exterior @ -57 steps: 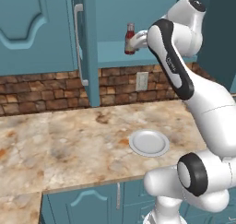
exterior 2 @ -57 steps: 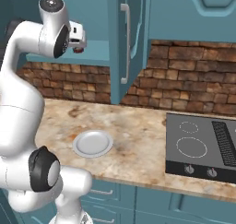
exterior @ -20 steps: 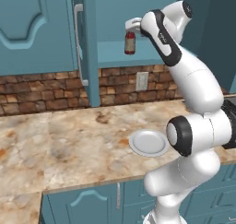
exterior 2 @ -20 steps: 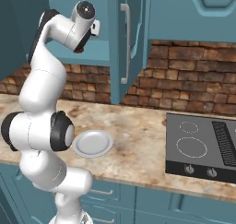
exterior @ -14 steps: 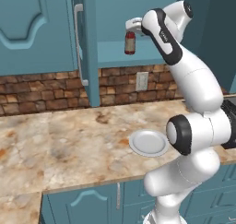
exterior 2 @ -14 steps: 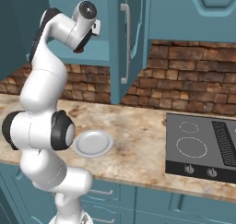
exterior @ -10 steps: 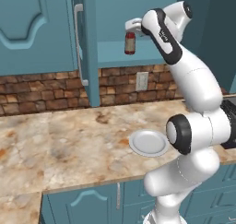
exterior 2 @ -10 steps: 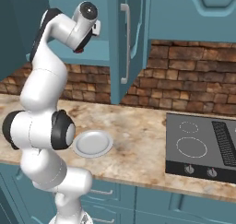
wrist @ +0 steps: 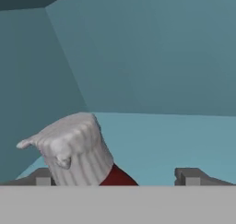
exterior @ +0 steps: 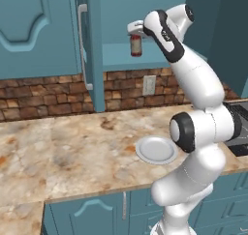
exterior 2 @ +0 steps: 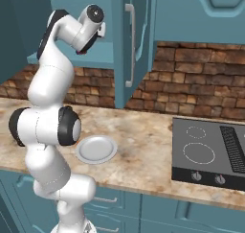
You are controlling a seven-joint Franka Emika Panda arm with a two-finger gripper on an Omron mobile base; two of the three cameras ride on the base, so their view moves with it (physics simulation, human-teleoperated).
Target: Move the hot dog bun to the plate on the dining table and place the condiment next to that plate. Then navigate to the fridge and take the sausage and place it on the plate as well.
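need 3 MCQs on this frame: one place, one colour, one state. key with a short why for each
1. Where is the condiment bottle?
A. on the open cabinet's shelf
B. lying on the counter
C. on the cooktop

2. What colour is the plate on the counter?
A. red-rimmed
B. plain white
C. black

3. How do the gripper's fingers stand?
A. clamped shut on the bottle's cap
B. spread wide, one on each side of the bottle
C. shut, with nothing between them

Key: 1 A, the left base view shows it upright on the shelf behind the open door. 2 B, no coloured rim in either base view. 3 B, the hand view shows the tips apart with the cap between them.
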